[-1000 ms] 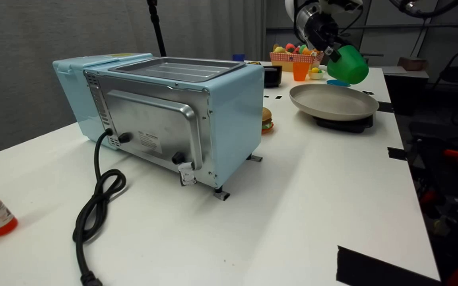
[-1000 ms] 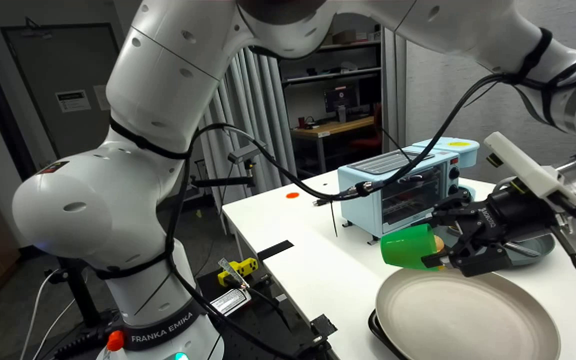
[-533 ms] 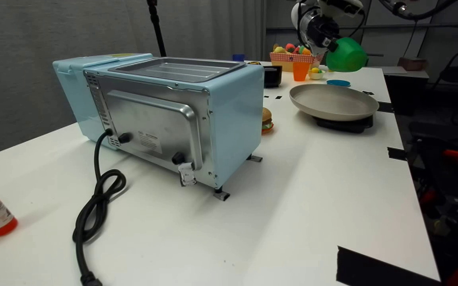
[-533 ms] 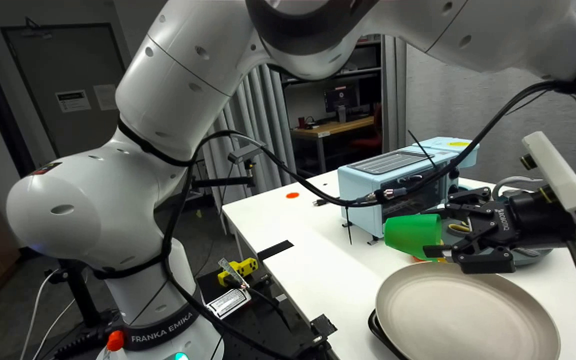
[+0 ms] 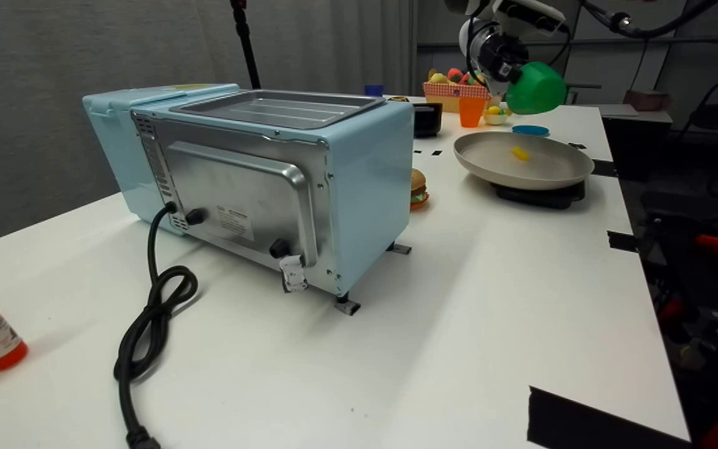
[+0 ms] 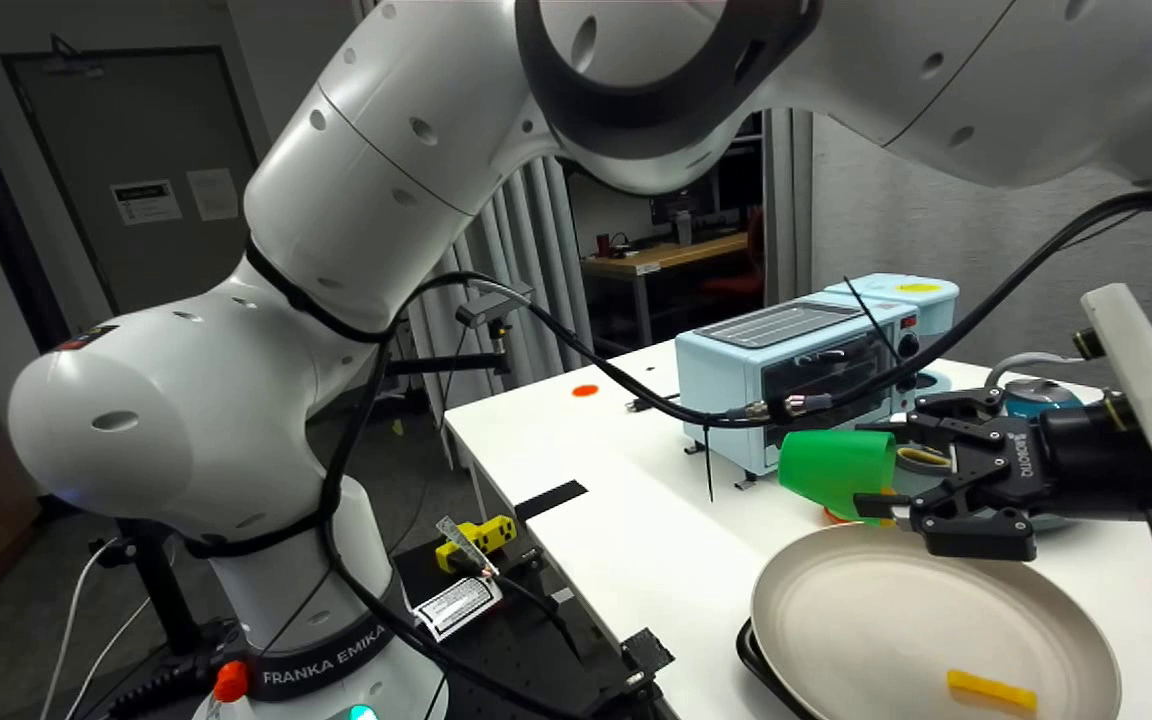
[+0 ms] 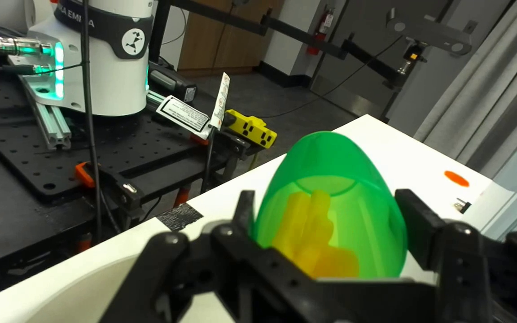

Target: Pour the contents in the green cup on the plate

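My gripper (image 7: 330, 215) is shut on the green cup (image 7: 326, 152), one finger on each side. In both exterior views the cup (image 5: 536, 88) (image 6: 834, 468) is held in the air on its side, roughly level, its mouth towards the gripper's palm (image 6: 876, 470). Several yellow pieces, the contents (image 7: 305, 229), lie inside the cup along its wall towards the mouth. One yellow piece (image 6: 991, 690) lies on the beige-grey plate (image 6: 896, 620); it also shows in an exterior view (image 5: 520, 153). The plate (image 5: 480, 163) is below the cup. The gripper's body hides part of the cup's mouth.
The plate stands on a black base (image 5: 540, 196). A light blue toaster oven (image 5: 365, 187) stands beside it, with a toy burger (image 5: 418, 187) near. An orange cup (image 5: 471, 112), a fruit basket (image 5: 459, 93) and a blue disc (image 5: 530, 130) are farther along the table.
The cup has risen and levelled out, then shifted slightly with the gripper. One yellow piece now lies on the plate, which was bare in the earlier frames.
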`<state>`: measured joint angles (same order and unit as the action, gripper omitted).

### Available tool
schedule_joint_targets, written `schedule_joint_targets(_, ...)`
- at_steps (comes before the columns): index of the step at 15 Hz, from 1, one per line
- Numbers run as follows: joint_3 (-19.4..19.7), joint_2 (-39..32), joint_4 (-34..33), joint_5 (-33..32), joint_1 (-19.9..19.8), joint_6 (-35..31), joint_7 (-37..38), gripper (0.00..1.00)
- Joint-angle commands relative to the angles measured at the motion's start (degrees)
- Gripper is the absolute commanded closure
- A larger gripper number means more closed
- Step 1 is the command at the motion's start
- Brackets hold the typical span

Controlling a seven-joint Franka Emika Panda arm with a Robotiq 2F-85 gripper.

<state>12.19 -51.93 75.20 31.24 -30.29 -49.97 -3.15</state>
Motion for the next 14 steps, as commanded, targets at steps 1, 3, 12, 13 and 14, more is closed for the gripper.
schedule_joint_targets(1,-0.63,-2.65,-4.26,3.49,-1.55,4.7,2.71,0.47)
schedule_joint_targets(3,-0.91,-2.69,-4.08,5.03,-1.86,4.57,3.7,0.47)
schedule_joint_targets(12,-2.42,-2.66,-2.96,6.47,-2.79,4.37,5.04,0.47)
schedule_joint_targets(13,-4.55,-2.64,-2.39,7.6,-4.55,4.31,6.06,0.47)
schedule_joint_targets(14,-5.06,-2.66,-2.3,8.99,-5.12,3.99,6.88,0.47)
